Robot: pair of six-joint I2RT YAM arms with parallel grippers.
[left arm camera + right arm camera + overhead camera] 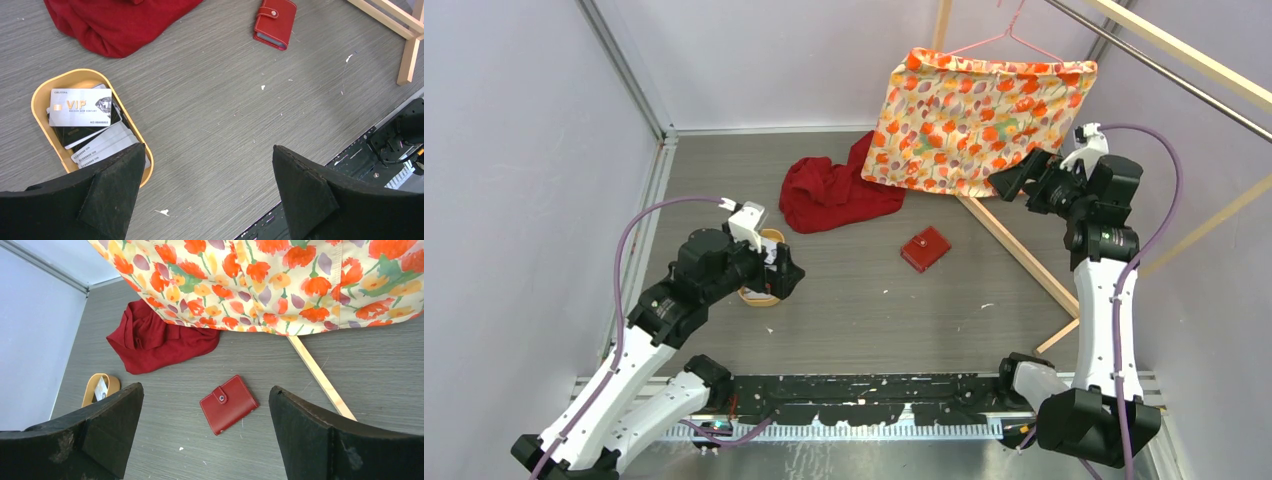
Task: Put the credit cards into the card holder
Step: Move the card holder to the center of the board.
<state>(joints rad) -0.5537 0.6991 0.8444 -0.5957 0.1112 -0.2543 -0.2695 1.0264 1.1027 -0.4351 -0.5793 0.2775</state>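
Observation:
Several credit cards (82, 106), a whitish VIP one on top, lie stacked in a tan oval tray (41, 92); a card also shows in the right wrist view (101, 388). The card holder (925, 249), a small red wallet snapped closed, lies flat mid-table and shows in the left wrist view (274, 21) and the right wrist view (229, 404). My left gripper (207, 192) is open and empty above the table just right of the tray. My right gripper (205, 432) is open and empty, held high at the right (1012, 181), looking down at the wallet.
A crumpled red cloth (832, 193) lies behind the tray and wallet. A floral cloth (979, 118) hangs on a hanger at the back right over a wooden frame (1016, 252). Grey walls close the left and back. A black rail (874, 390) runs along the near edge.

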